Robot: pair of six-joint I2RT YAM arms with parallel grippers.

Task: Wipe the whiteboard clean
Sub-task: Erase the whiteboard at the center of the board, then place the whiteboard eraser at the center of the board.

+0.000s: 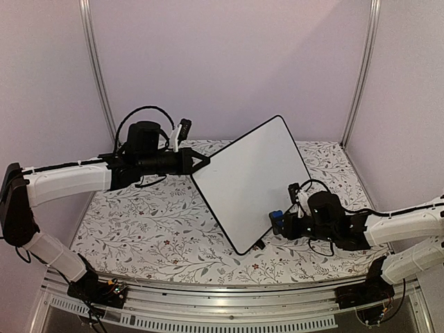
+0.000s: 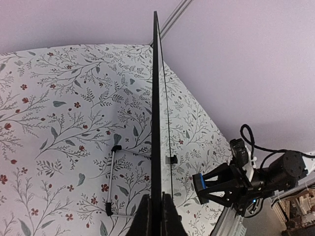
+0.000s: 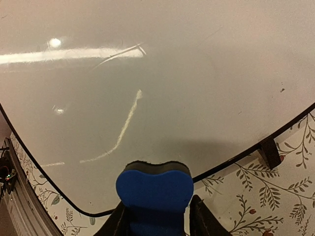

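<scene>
The whiteboard stands tilted up on the table, white face toward the right arm, with no writing visible. My left gripper is shut on its left edge; in the left wrist view the board runs edge-on between my fingers. My right gripper holds a blue eraser beside the board's lower right edge. In the right wrist view the eraser sits just short of the glossy board face, near its black rim.
The table carries a floral cloth. A wire stand leg props the board from behind. Plain walls and metal frame posts enclose the back and sides. A metal rail runs along the near edge.
</scene>
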